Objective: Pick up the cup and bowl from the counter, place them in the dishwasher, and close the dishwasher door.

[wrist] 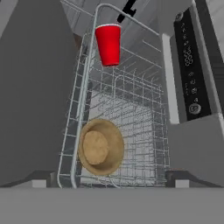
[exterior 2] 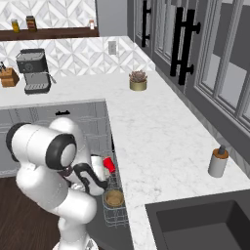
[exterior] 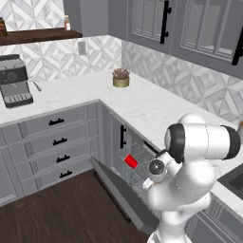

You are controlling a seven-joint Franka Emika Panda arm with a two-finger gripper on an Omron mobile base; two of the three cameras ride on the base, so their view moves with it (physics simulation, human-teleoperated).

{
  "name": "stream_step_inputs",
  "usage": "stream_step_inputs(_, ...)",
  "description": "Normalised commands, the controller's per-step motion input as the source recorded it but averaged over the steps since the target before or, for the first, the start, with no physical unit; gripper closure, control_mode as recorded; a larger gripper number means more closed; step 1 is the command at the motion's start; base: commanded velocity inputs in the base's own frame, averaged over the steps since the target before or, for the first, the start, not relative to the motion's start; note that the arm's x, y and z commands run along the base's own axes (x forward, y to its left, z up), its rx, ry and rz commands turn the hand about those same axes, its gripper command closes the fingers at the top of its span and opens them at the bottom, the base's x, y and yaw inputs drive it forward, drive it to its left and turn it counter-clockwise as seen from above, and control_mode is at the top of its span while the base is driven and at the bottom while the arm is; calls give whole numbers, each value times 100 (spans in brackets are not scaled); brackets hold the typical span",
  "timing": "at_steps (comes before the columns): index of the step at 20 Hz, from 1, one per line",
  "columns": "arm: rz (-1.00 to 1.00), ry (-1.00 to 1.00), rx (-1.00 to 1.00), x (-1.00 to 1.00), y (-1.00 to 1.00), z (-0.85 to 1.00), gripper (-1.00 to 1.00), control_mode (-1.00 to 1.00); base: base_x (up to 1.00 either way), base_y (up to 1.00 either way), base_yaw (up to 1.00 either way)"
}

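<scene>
The dishwasher point(wrist: 192, 65) stands open with its wire rack point(wrist: 127, 109) pulled out over the lowered dishwasher door point(exterior: 123, 194). The tan bowl point(wrist: 100, 146) lies in the near end of the rack, also seen as the bowl point(exterior 2: 114, 197). The red cup point(wrist: 108, 43) rests tilted at the rack's far end, the cup point(exterior: 131, 161) point(exterior 2: 109, 164) lying on its side. My gripper point(wrist: 113, 178) hovers just above the bowl, open, fingertips point(wrist: 41, 177) wide apart and holding nothing. The white marble counter point(exterior 2: 156, 136) runs above.
A potted plant point(exterior: 121, 77) sits in the counter corner and a coffee machine point(exterior: 15, 80) stands at the left. A soap dispenser point(exterior 2: 218, 162) is beside the dark sink point(exterior 2: 205, 224). Grey drawer cabinets point(exterior: 57, 142) flank the open door over dark wood floor.
</scene>
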Motion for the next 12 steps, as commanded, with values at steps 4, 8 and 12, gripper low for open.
stream_step_inputs(4, 0, 0, 0, -23, 26, 100, -100, -100, 0, 0, 0)
stream_step_inputs(8, 0, 1, 0, -13, 31, 100, -100, -100, 0, 0, 0)
stream_step_inputs(12, -6, 11, 0, 0, 45, 100, -100, -100, 0, 0, 0)
